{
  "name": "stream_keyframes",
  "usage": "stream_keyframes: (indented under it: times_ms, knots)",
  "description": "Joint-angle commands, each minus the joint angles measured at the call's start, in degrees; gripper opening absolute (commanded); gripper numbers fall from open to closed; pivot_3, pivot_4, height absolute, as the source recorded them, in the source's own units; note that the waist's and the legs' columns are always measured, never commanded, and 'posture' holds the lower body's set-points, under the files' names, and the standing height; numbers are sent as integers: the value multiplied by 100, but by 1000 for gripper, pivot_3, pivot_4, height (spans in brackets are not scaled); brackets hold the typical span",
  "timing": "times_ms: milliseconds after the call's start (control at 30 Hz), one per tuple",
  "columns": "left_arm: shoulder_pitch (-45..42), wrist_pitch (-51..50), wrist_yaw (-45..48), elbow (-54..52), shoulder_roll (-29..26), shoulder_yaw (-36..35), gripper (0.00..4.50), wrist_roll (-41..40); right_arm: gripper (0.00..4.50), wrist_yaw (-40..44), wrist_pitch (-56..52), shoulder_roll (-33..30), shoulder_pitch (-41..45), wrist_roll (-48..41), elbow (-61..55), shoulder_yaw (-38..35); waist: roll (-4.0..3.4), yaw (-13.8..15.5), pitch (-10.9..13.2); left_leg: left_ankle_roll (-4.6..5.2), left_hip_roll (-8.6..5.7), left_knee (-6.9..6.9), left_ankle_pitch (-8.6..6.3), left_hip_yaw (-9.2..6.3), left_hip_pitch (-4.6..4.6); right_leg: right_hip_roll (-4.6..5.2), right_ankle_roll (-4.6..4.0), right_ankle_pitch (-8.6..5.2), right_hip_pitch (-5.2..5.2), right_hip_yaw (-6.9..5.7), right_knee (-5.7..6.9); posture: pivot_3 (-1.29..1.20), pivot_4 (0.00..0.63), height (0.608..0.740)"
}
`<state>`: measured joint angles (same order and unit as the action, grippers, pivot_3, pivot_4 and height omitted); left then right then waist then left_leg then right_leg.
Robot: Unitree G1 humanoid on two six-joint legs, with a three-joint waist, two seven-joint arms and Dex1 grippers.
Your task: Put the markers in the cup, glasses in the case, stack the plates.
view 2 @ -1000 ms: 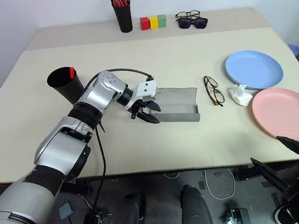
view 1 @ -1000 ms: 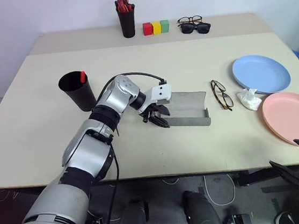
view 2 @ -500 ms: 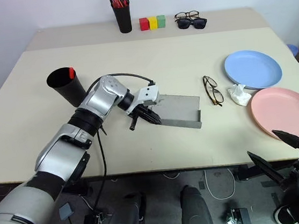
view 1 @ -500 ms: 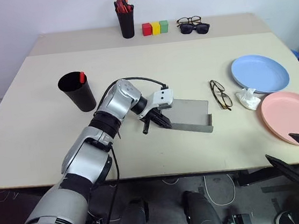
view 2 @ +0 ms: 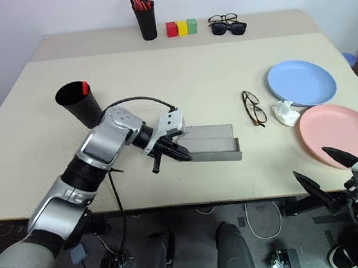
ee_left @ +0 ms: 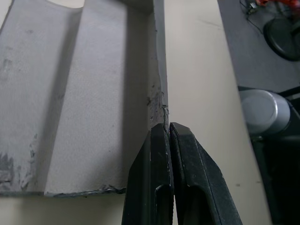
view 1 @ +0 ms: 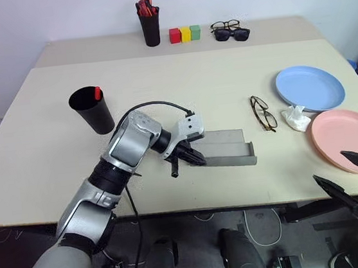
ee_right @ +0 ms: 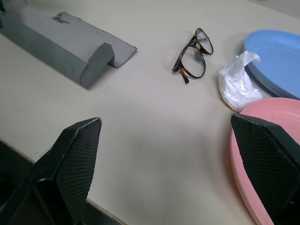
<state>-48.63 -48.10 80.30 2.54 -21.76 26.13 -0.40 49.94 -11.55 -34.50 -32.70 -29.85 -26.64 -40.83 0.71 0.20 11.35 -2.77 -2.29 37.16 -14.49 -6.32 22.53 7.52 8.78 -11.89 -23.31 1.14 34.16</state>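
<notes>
From the head camera, the grey case [view 1: 222,147] lies open on the table [view 1: 51,148], and everything else is placed from it. The left gripper [view 1: 191,158] sits at the case's near-left end, its black fingers pressed together; a dark part of the gripper itself juts out underneath. The cup [view 1: 91,109], with a red cap showing at its rim, stands left of and behind the case. The glasses [view 1: 264,112] lie just right of it, a crumpled tissue [view 1: 297,118] further right, then the blue plate [view 1: 309,88] and pink plate [view 1: 348,140]. The right gripper [view 1: 349,176] hovers off the table edge, well right of the case, fingers spread wide. In the left wrist view, the closed fingertips [ee_left: 164,140] meet the case's wall [ee_left: 157,70]. The right wrist view shows case, glasses, tissue and both plates beyond the spread fingers [ee_right: 77,154].
</notes>
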Motion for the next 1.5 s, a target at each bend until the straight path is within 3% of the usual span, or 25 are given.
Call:
stream_keyframes:
  times_ms: [33, 167, 200, 267, 400, 600, 700, 833, 1167, 1500]
  knots:
    - [73, -173, -224, -410, -161, 19, 68, -178, 4500, -93, -13, -154, 175, 74, 59, 47, -1, -2, -1, 0, 0, 0, 0, 1, -2, 0, 9, -6, 2, 1, -1, 0, 150, 739]
    - [93, -174, -397, -421, -272, 89, 68, -276, 4500, -155, -103, -260, 423, 70, 148, 115, -1, 12, -1, 0, 0, 1, 0, 1, -2, 0, -1, 0, 3, 1, -1, 0, 150, 739]
    - [110, -135, -418, -417, -305, 112, 299, -290, 4500, -186, -98, -291, 539, 70, 172, 144, -1, 14, -1, 0, -1, 1, 0, 1, -2, 0, -6, 3, 3, 1, -1, 0, 150, 739]
    - [140, -80, -462, -422, -364, 162, 885, -321, 4500, -230, -200, -398, 753, 62, 230, 237, -1, 11, -1, 0, 0, 0, 0, 0, -2, 0, -12, 7, 3, 1, -1, 0, 150, 739]
    - [156, -193, -503, -514, -429, 171, 2787, -535, 4500, -269, -404, -616, 1171, 79, 369, 435, -1, 7, 0, 0, -1, 0, 0, 1, -2, 0, -13, 7, 3, 1, -2, 0, 150, 739]
    - [191, -16, -827, -690, -345, -469, 2787, -1064, 4500, -453, -1087, -978, 2312, -83, 752, 944, 0, -18, 1, 0, 0, 1, 1, 2, -3, 0, -13, 9, 3, 2, -1, 0, 150, 739]
    - [578, 812, -1213, -902, -348, -1017, 2787, -1192, 4500, -660, -1455, -1122, 3002, 156, 1103, 1512, -1, -67, -1, 0, 0, 0, 1, 0, -3, 0, -13, 9, 2, 1, 0, 0, 150, 739]
    - [951, 1324, -1313, -1156, -791, -896, 2787, -970, 4500, -845, -1592, -1106, 4041, 678, 1899, 2383, -4, -121, 1, -1, 0, -5, 2, 7, -10, 0, -16, 13, 1, 7, 0, 0, 150, 739]
    - [1516, 544, -2404, -1991, -848, -1081, 2787, -1132, 4500, -1909, -1509, -309, 6179, 1803, 3917, 3471, -5, -115, 2, -3, -4, -11, 4, 1, -1, -2, 4, 25, -8, 7, 3, 0, 150, 739]
    - [1727, 88, -2984, -2349, -858, -1152, 2787, -1330, 4500, -1966, -1852, -46, 7093, 2117, 5009, 3734, -6, -127, 2, -8, -3, -8, 7, -1, -4, -6, 2, 26, -7, 8, 8, 0, 150, 739]
